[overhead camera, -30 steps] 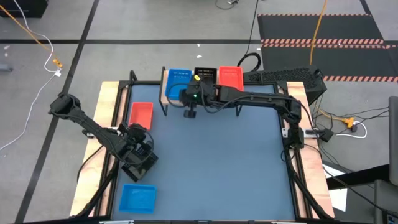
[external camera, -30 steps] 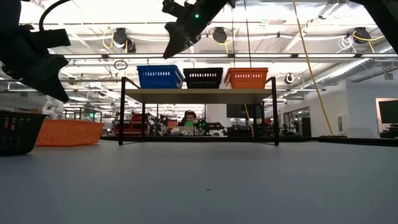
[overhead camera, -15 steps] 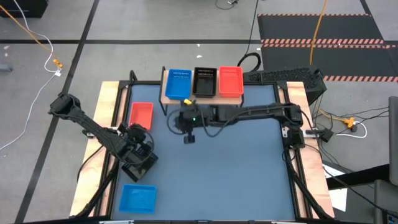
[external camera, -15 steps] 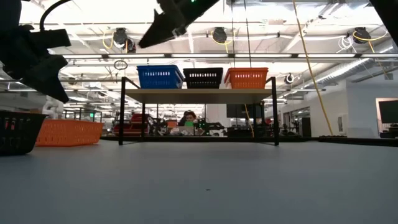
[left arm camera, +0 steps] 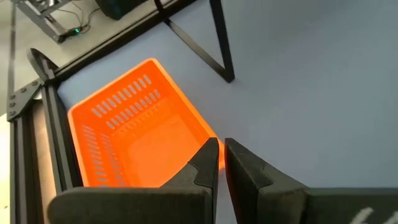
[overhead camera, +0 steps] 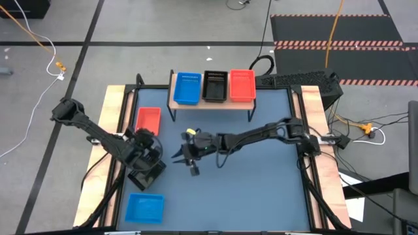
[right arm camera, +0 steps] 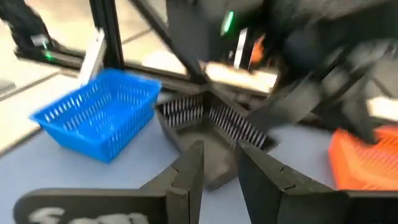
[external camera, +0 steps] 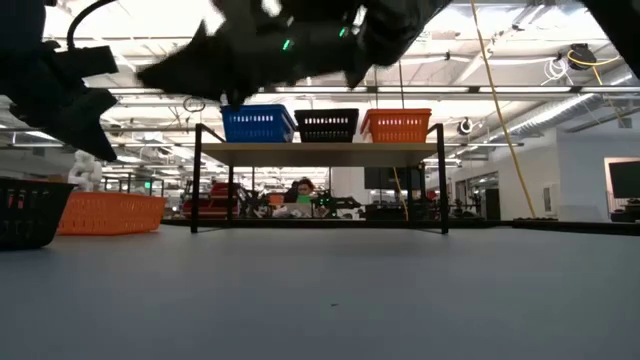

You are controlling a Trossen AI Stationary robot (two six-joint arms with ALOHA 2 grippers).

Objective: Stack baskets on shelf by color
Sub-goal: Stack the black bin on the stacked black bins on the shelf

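The light-wood shelf (overhead camera: 212,101) stands at the table's far edge and carries a blue (overhead camera: 187,88), a black (overhead camera: 215,85) and a red basket (overhead camera: 242,85) side by side. On the table lie a red basket (overhead camera: 148,120), a black basket (overhead camera: 145,175) and a blue basket (overhead camera: 144,207). My left gripper (left arm camera: 221,158) hangs shut above the black basket, beside the red one (left arm camera: 137,137), touching nothing. My right gripper (right arm camera: 214,165) is open in mid-air at mid-table (overhead camera: 186,154), facing the black basket (right arm camera: 211,130).
The shelf's thin black legs (external camera: 195,180) stand on the far part of the table. My left arm (overhead camera: 98,134) reaches in over the table's left side. Wooden rails (overhead camera: 117,111) run along the table's left and right sides. The blue-grey tabletop (overhead camera: 261,183) spreads to the right.
My right gripper has drawn back from above the shelf, swinging toward the table's near-left and down, and has turned to face the black basket and my left gripper. The baskets on the shelf have stayed in place.
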